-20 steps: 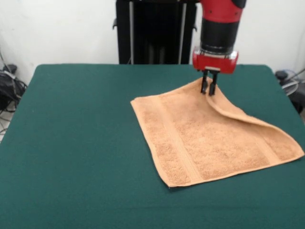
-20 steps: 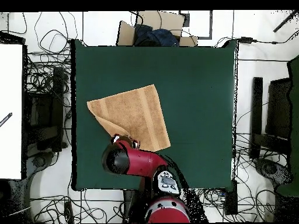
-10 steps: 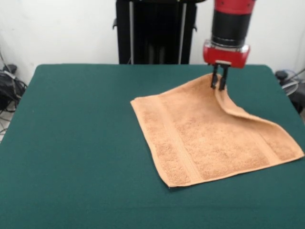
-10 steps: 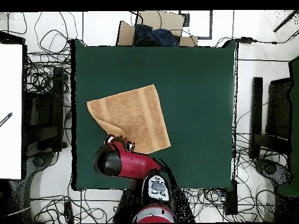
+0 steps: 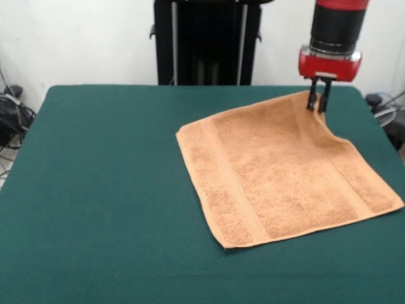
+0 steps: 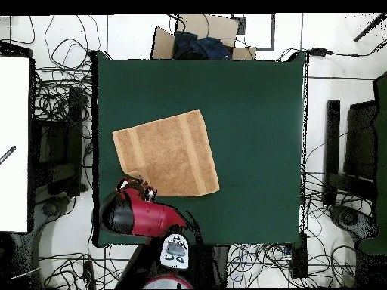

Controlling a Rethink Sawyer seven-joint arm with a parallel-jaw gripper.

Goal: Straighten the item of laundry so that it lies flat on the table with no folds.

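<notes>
The item of laundry (image 5: 278,174) is a light orange-tan terry towel with woven border bands, spread over the right half of the green table (image 5: 101,190). My gripper (image 5: 317,106) is shut on its far right corner and holds that corner lifted a little off the cloth, so a short raised edge runs down from the fingers. The other three corners lie flat. From above, the towel (image 6: 166,155) sits at the table's (image 6: 257,136) left side, and the red arm covers the gripper (image 6: 138,186) at the towel's lower left corner.
Black pedestal rails (image 5: 205,41) rise behind the table's far edge. Cables (image 5: 12,117) lie off the left side. From above, a cardboard box (image 6: 200,38) stands past the top edge and a white surface (image 6: 15,143) lies at the left.
My gripper has carried the held corner to the right and farther back in the front view. The folded-over flap has opened out, and the towel now lies nearly flat.
</notes>
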